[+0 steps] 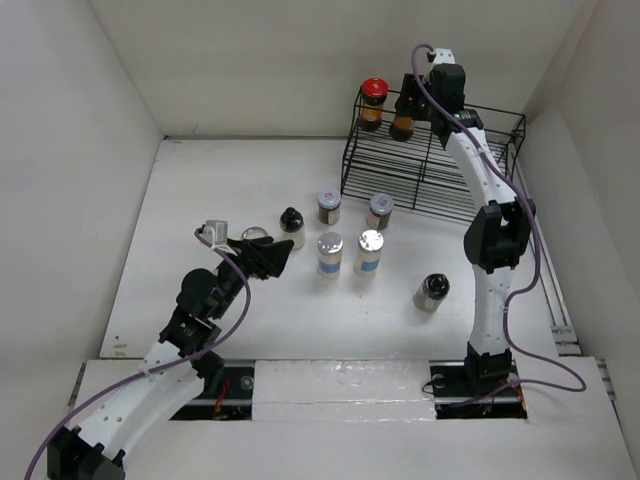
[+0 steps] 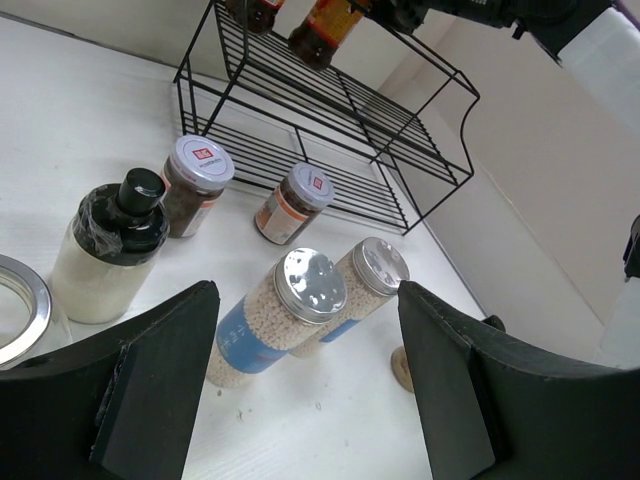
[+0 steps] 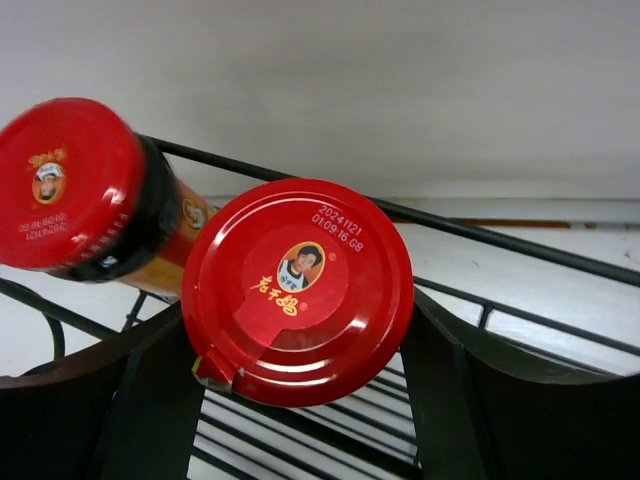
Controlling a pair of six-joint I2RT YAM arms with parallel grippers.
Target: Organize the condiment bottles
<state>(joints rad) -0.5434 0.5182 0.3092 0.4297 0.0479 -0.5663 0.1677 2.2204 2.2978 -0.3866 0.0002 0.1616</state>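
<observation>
My right end effector (image 3: 300, 318) brackets the nearer red-capped jar (image 3: 298, 290) on the top tier of the black wire rack (image 3: 530, 255). The wide cap hides the contact, so I cannot tell whether I am clamping the jar or only flanking it. The other red-capped jar (image 3: 75, 185) stands just beside it on the left. The rack's rear rail and the wall are close behind, so there is little room that way.

My left end effector (image 1: 283, 257) is released, jaws wide with nothing between them, well above the surface (image 1: 190, 190). A silver-rimmed jar (image 2: 22, 300) sits below my left finger. Ahead stand the two silver-lidded bottles (image 2: 285, 315), near each other, with the cream black-capped bottle (image 2: 110, 250) to their left. Two spice jars (image 2: 195, 185) stand beyond them, just short of the rack's lower front edge. Bare surface stretches left of this cluster to the wall. To the right, a lone black-capped bottle (image 1: 432, 292) sits apart, near my right arm.
</observation>
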